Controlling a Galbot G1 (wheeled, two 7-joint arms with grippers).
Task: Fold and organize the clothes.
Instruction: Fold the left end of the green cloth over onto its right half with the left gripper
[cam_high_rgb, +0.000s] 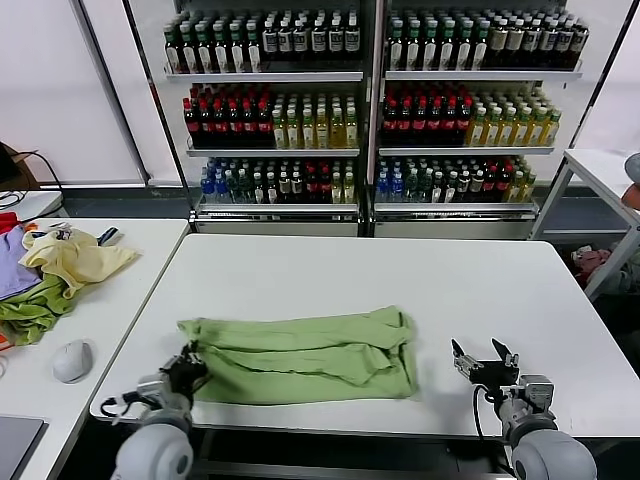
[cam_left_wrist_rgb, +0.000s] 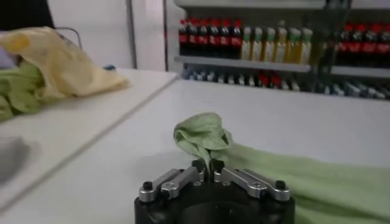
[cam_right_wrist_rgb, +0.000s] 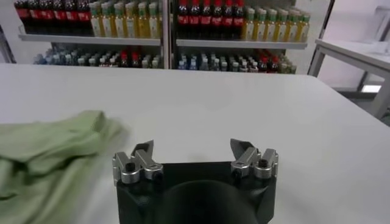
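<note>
Head view is showing the light green polo shirt (cam_high_rgb: 305, 355) lying bunched in a long band across the lower middle of the frame on the white table (cam_high_rgb: 400, 270), its long axis running side to side between the two arms. At the lower left, the left gripper (cam_high_rgb: 187, 367) is sitting right at the shirt's left end and is pinching it: in the left wrist view the fingertips (cam_left_wrist_rgb: 198, 164) are meeting tight on a puckered fold of the green cloth (cam_left_wrist_rgb: 204, 137), which is rising just ahead of them. At the lower right, the right gripper (cam_high_rgb: 483, 357) is hovering over bare tabletop with its jaws spread wide and nothing between them; the right wrist view is showing the shirt's other end (cam_right_wrist_rgb: 55, 146) lying off toward the left of that frame, near but not touching. So the near end is already gripped, and I judge the coming move is hanging on that grip: the left arm is looking at lifting the gripped end and drawing it inward toward the middle.
</note>
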